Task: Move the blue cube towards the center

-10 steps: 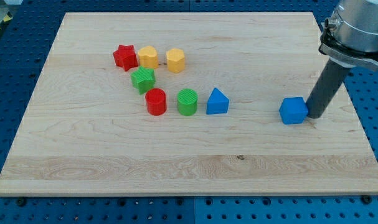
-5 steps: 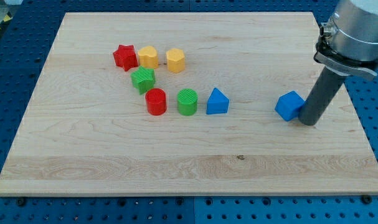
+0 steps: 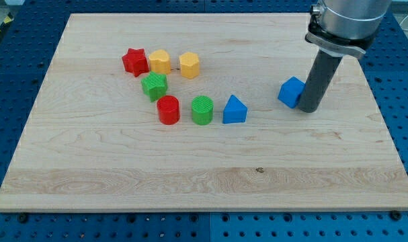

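Note:
The blue cube (image 3: 291,92) lies on the wooden board (image 3: 204,168), right of the middle and turned corner-on. My tip (image 3: 308,109) stands on the board against the cube's right side, touching it. The dark rod rises from the tip to the arm at the view's top right.
A blue triangular block (image 3: 234,109) lies left of the cube. Further left are a green cylinder (image 3: 202,110), a red cylinder (image 3: 168,109), a green star (image 3: 154,86), a red star (image 3: 134,61) and two yellow blocks (image 3: 160,61) (image 3: 189,65).
My tip has moved left and towards the view's top, pushing the blue cube the same way and turning it. The other blocks have not moved.

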